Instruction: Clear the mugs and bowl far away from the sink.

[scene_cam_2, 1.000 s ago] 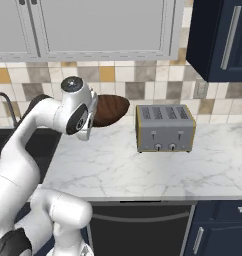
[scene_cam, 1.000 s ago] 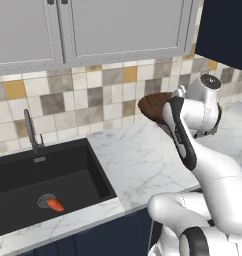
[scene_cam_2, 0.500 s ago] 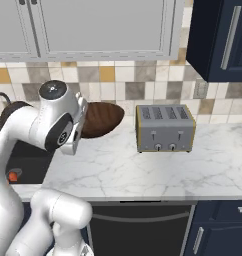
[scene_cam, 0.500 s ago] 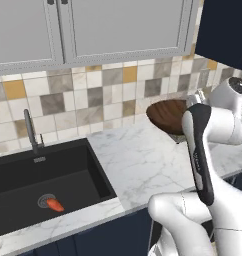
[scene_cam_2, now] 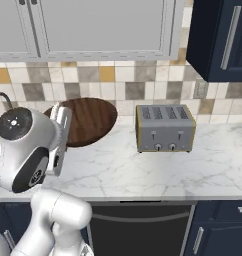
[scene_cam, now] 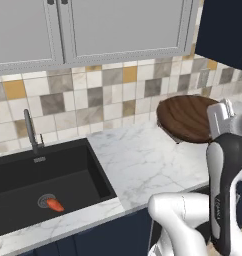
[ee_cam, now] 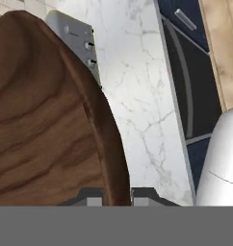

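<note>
1. My end effector (ee_cam: pixel 117 194) was clenched on the bowl (ee_cam: pixel 46 120) rim, bowl held up off the desk (scene_cam_2: pixel 158 167).
2. Since a second ago, the bowl swung away from the sink (scene_cam: pixel 40 185), which counts as progress.
3. Toaster (scene_cam_2: pixel 165 128) sat off to the right of the bowl, out of the way of a set-down below it.

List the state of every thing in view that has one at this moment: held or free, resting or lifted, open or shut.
bowl: held by its rim, tilted, lifted off the counter.
end effector: shut on the bowl's rim.
toaster: upright on the counter, slots empty.
sink: a small orange item lies by the drain.
tap: no water running.
upper cabinets: doors shut.
</note>
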